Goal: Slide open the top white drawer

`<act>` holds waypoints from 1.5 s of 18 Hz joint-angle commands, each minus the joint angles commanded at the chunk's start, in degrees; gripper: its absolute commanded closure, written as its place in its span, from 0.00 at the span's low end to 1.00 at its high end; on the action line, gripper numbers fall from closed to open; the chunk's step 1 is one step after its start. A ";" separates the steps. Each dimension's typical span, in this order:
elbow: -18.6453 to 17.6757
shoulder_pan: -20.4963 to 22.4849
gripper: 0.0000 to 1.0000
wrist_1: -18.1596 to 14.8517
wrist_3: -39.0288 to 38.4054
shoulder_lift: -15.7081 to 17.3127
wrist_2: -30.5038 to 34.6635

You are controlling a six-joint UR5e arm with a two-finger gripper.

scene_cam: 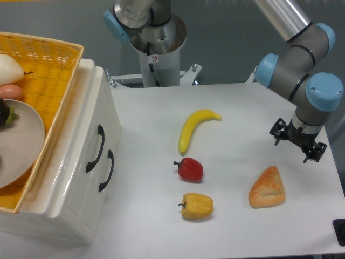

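- Pincer [298, 143]: located at the right of the frame, hanging from the arm's wrist above the worktop [242, 108]. It holds nothing. Its fingers are apart.
- Top white drawer [89, 124]: located at the left of the frame, in the upper position of the white cabinet. It sits flush with the cabinet front, closed. Its curved black handle [94, 149] faces the centre of the worktop.
- Lower white drawer [105, 186]: directly beneath, also flush, with a matching black handle [107, 171].
- Yellow wicker basket [54, 59]: resting on top of the cabinet, upper left of the frame. It contains a plate [21, 143] and several food items.
- Banana [193, 127]: centre of the frame, lying on the worktop.
- Red pepper [189, 169]: just below the banana.
- Yellow pepper [197, 205]: below the red pepper, near it.
- Bread piece [267, 188]: lower right, below the pincer and apart from it.
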 joint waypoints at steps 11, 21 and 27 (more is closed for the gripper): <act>-0.17 -0.35 0.00 0.00 -0.53 0.26 -0.53; -1.93 -1.84 0.00 -0.88 -9.21 4.47 1.94; -4.48 -7.28 0.00 -1.23 -23.71 8.52 1.49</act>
